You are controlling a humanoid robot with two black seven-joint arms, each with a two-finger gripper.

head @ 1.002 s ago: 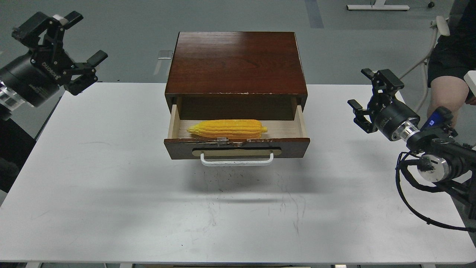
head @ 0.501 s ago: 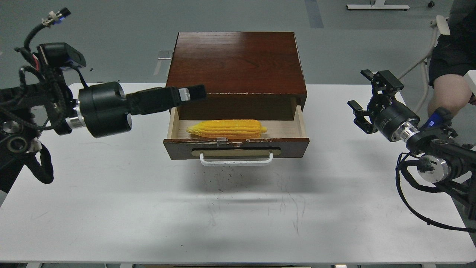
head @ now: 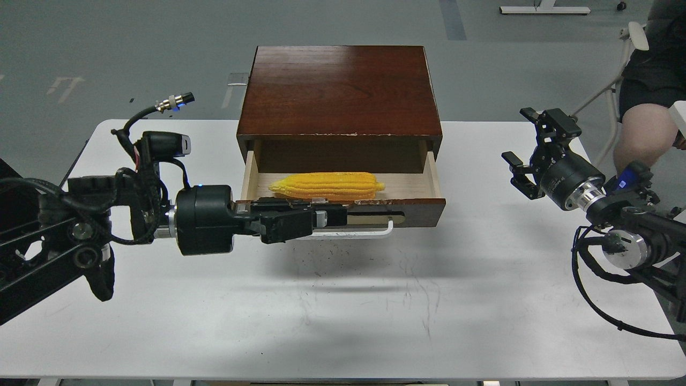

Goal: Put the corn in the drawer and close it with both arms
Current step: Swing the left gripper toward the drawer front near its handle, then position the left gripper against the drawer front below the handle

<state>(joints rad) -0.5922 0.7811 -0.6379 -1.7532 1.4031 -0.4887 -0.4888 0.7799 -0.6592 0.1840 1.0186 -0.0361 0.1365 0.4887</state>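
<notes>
— Across the chipped front of the dark red-brown wooden drawer (head: 343,206), what is your left end doing?

— My black left gripper (head: 332,219) lies level there, its fingers pressed flat together and closed on nothing, overlapping the tan oval plate and the left part of the white bar handle (head: 370,231). I cannot tell whether it touches the wood.

— And the other one?

— My black right gripper (head: 528,147) hangs well apart to the right, above the white table (head: 161,300), with its fingers spread wide and empty.

— Where is the corn?

— The bright yellow ribbed toy corn cob (head: 327,185) lies crosswise on the pale wood inside the drawer, just behind the front board, pointed tip to the left. The drawer stands pulled out from the dark red-brown wooden cabinet (head: 340,88).
</notes>
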